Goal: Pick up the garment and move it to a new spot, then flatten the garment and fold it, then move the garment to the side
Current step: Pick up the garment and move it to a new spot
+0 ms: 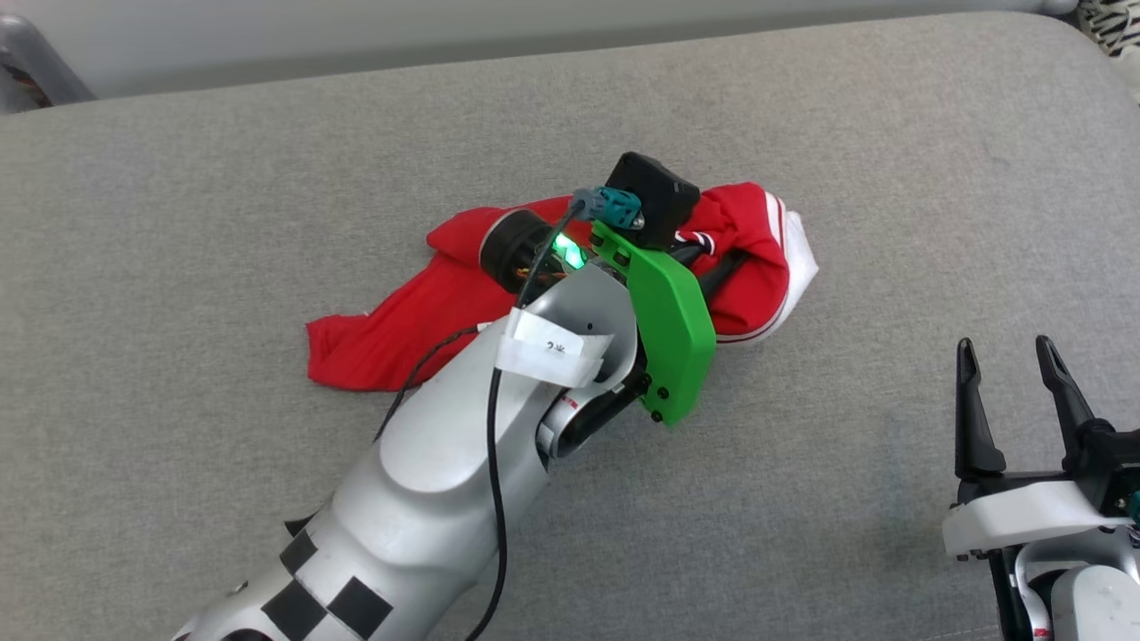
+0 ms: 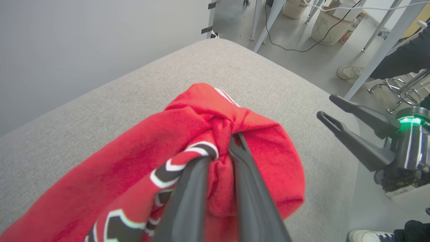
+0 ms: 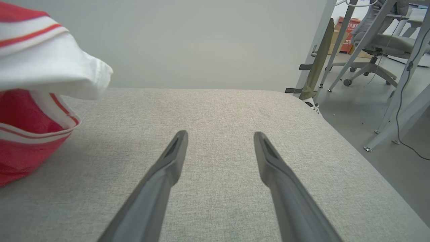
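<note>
The garment (image 1: 401,320) is a crumpled red jersey with white, striped-trim sleeves, held up bunched in my left gripper over the grey cushioned surface (image 1: 178,223) near its middle. My left arm reaches over it. In the left wrist view, my left gripper (image 2: 223,146) is shut on a gathered fold of the garment (image 2: 134,151), beside black white-outlined lettering. My right gripper (image 1: 1005,347) stands open and empty at the lower right, apart from the cloth. The right wrist view has the right gripper (image 3: 220,134) over bare cushion, with the garment's white sleeve (image 3: 50,70) raised at the far left.
The cushion's rounded edge (image 2: 352,134) drops to the floor on the right. Beyond it stand metal table legs (image 2: 379,50), a wicker basket (image 2: 327,23), an office chair (image 3: 376,47) and a person's shoes (image 2: 349,72). A pale wall runs behind the cushion.
</note>
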`<state>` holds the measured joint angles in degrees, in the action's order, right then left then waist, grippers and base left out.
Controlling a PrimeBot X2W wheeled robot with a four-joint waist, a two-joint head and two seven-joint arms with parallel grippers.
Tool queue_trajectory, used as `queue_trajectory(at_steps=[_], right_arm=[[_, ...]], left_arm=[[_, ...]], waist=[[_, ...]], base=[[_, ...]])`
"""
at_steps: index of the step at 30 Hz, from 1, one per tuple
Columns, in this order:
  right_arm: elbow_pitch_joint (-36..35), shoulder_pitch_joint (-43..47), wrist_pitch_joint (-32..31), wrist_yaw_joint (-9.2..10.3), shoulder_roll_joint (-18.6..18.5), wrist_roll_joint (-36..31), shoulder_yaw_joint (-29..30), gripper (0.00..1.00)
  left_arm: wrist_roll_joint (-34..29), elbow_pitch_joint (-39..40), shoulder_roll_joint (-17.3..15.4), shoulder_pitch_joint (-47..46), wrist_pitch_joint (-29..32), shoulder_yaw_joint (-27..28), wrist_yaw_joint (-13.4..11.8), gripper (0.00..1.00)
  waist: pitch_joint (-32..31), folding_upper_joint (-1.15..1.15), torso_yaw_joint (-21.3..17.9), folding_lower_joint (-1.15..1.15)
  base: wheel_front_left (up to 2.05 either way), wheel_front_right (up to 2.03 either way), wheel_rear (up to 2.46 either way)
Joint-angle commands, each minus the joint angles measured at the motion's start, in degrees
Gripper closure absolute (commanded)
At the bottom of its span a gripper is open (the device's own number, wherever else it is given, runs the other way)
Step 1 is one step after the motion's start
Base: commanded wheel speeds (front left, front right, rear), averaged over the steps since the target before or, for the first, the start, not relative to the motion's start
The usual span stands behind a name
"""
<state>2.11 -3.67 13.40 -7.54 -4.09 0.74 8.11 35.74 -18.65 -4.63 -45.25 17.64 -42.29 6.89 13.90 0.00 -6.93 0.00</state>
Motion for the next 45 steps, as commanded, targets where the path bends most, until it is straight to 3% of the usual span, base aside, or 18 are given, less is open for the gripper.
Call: queue_trajectory(at_steps=[1,2,3,4,10,21,24,32,36,40,45], right_arm=[[0.3,-1.34,0.57,0.05,0.24,0.01,-0.31,0.0],[0.45,-1.58,0.65,0.05,0.27,0.01,-0.4,0.0],[0.64,-1.83,0.76,0.05,0.32,-0.01,-0.48,0.0],[0.82,-2.0,0.83,0.05,0.35,-0.04,-0.53,0.0],[1.93,-2.48,1.16,0.05,0.51,-0.33,-1.04,0.0],[1.83,0.21,1.38,0.05,-0.99,-0.25,-0.9,0.0],[1.21,1.71,1.26,0.05,-1.43,0.15,-0.82,0.0],[-1.7,5.5,0.51,0.05,-2.11,1.2,-1.42,0.0],[-2.09,7.04,0.39,0.05,-2.14,1.82,-1.48,0.0],[-1.73,7.7,0.61,0.05,-2.5,2.49,-1.67,0.0],[-1.73,8.13,0.84,0.05,-2.42,2.89,-2.01,0.0]], left_arm=[[-0.14,-2.57,0.62,-0.73,-1.48,-0.76,0.31,1.0],[0.01,-4.26,0.93,-0.79,-2.1,-1.41,0.32,1.0],[-0.04,-6.26,1.19,-0.93,-3.02,-2.25,0.33,0.8],[-0.11,-7.86,1.34,-0.97,-3.74,-2.88,0.32,0.01],[1.82,-15.11,1.71,-1.1,-7.23,-6.55,0.38,0.0],[7.2,-15.59,1.73,0.24,-16.69,-8.2,-0.28,0.0],[6.47,-14.89,0.14,1.3,-20.14,-7.25,-1.36,0.0],[5.02,-7.91,-8.61,9.87,-30.66,-2.51,-6.16,0.0],[3.66,-2.69,-12.31,17.03,-32.38,0.37,-8.36,0.0],[1.52,3.81,-13.42,24.42,-32.6,5.1,-10.3,0.0],[-1.73,9.07,-12.24,32.33,-32.62,10.01,-10.64,0.0]], waist=[[3.28,0.0,-3.02,0.0],[3.56,0.0,-3.2,0.0],[3.81,0.0,-3.33,0.0],[3.92,0.0,-3.36,0.0],[3.13,0.0,-1.94,0.0],[-5.94,0.0,5.84,0.0],[-8.33,0.0,8.26,0.0],[-12.26,0.0,13.15,0.0],[-12.7,0.0,14.45,0.0],[-12.72,0.0,14.97,0.0],[-12.71,0.0,15.08,0.0]], base=[[0.0,0.0,0.0],[0.0,0.0,0.0],[0.0,0.0,0.0],[0.0,0.0,0.0],[0.0,0.0,0.0],[0.0,0.0,0.0],[0.0,0.0,0.0],[0.0,0.0,0.0],[0.0,0.0,0.0],[0.0,0.0,0.0],[0.0,0.0,0.0]])
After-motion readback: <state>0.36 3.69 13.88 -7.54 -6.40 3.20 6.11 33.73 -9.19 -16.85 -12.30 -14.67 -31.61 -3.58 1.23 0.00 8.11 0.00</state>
